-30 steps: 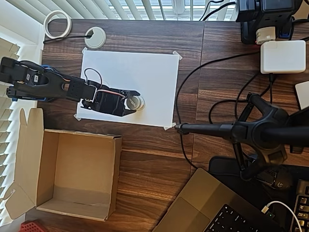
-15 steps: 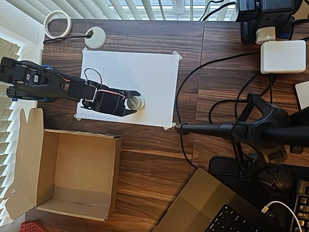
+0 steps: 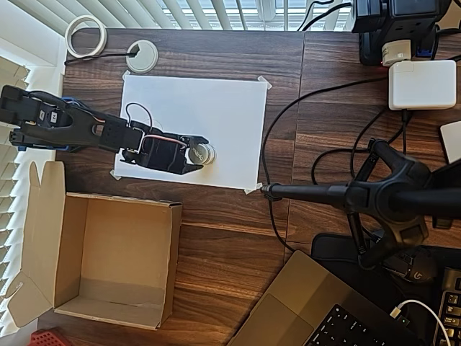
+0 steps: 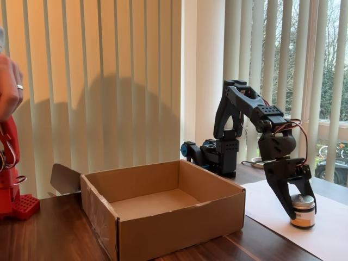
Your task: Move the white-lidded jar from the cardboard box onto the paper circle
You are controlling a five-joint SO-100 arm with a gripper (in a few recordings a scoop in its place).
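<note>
Overhead, your gripper (image 3: 196, 153) has its jaws closed around the white-lidded jar (image 3: 202, 152) on the white paper (image 3: 216, 115), apart from the cardboard box (image 3: 108, 256). In the fixed view, the jar (image 4: 303, 210) stands upright on the paper.

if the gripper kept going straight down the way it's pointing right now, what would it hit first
The gripper points down around the white-lidded jar, which stands on the white paper. Going straight on, its fingertips would most likely meet that paper beside the jar's base; exact clearance is hard to judge.
</note>
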